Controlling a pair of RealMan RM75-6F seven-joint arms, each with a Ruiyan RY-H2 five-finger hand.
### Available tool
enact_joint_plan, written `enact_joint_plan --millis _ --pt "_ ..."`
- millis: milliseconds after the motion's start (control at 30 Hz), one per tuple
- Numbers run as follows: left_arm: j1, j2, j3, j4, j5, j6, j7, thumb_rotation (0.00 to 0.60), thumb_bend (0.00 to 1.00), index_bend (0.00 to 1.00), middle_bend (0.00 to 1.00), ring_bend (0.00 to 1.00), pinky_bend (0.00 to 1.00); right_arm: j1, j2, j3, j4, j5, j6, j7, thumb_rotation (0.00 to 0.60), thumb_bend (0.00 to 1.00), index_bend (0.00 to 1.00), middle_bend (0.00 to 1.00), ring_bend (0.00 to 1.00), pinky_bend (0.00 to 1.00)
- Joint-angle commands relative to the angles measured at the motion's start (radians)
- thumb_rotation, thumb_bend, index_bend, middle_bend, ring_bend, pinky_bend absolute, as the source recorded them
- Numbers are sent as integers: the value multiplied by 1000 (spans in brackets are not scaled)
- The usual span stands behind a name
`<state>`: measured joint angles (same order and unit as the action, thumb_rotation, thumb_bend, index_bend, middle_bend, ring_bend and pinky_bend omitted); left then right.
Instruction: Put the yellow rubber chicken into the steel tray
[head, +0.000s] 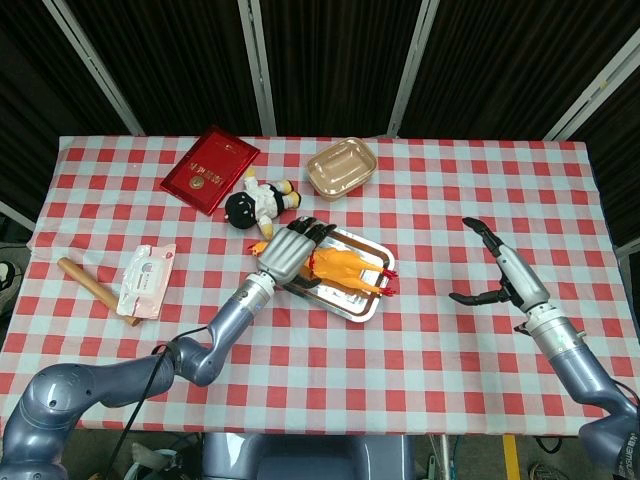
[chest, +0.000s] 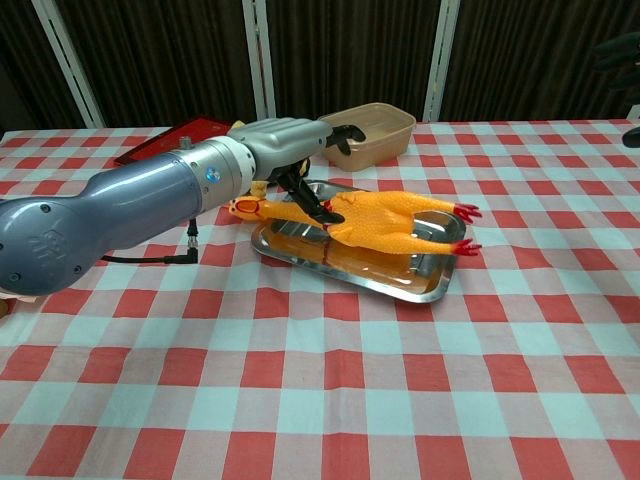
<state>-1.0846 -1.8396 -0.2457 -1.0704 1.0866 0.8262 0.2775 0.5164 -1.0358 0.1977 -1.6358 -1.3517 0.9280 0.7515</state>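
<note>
The yellow rubber chicken (chest: 385, 220) lies on its side in the steel tray (chest: 405, 288), which sits mid-table. Its head (chest: 245, 207) pokes out over the tray's left rim and its red feet (chest: 465, 212) hang past the right rim. My left hand (chest: 280, 150) hovers over the neck with fingers stretched out and apart, and a dark thumb (chest: 305, 192) is just touching the neck. The head view shows the same chicken (head: 345, 268), tray (head: 352, 310) and left hand (head: 290, 250). My right hand (head: 500, 275) is open above the cloth far to the right, holding nothing.
Behind the tray are a tan plastic container (head: 342, 167), a small doll (head: 258, 203) and a red book (head: 210, 168). A wipes pack (head: 148, 280) and a wooden stick (head: 85, 285) lie at the left. The red checked cloth covers the whole table.
</note>
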Motion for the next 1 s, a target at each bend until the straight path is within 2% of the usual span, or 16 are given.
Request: enact_joint_plan --millis 33,267,400,533,567,700,1000 --pt "25 43 -3 -58 -22 19 35 600 143 0 55 3 116 3 -2 1 1 -1 -3 2 600 25 0 0 0 0" --pt "96 151 0 -202 3 112 31 600 142 0 61 3 115 -2 -3 5 16 -1 12 -4 600 26 0 0 0 0" --pt "171 268 10 -330 13 202 50 600 142 18 89 4 115 -17 -5 5 36 2 44 -29 600 26 0 0 0 0" --pt "277 412 29 -486 16 320 64 600 142 60 112 6 115 -43 -20 3 74 11 110 -125 600 26 0 0 0 0" --pt "320 465 42 -544 24 362 57 600 142 67 116 8 115 -55 -29 0 90 13 140 -178 600 27 0 0 0 0" --pt "430 577 87 -651 69 467 16 600 142 97 127 14 115 -89 -65 -17 142 11 232 -357 600 28 0 0 0 0" --pt "651 703 224 -711 185 655 -59 600 142 120 129 15 115 -179 -120 -61 207 -35 421 -607 600 30 0 0 0 0"
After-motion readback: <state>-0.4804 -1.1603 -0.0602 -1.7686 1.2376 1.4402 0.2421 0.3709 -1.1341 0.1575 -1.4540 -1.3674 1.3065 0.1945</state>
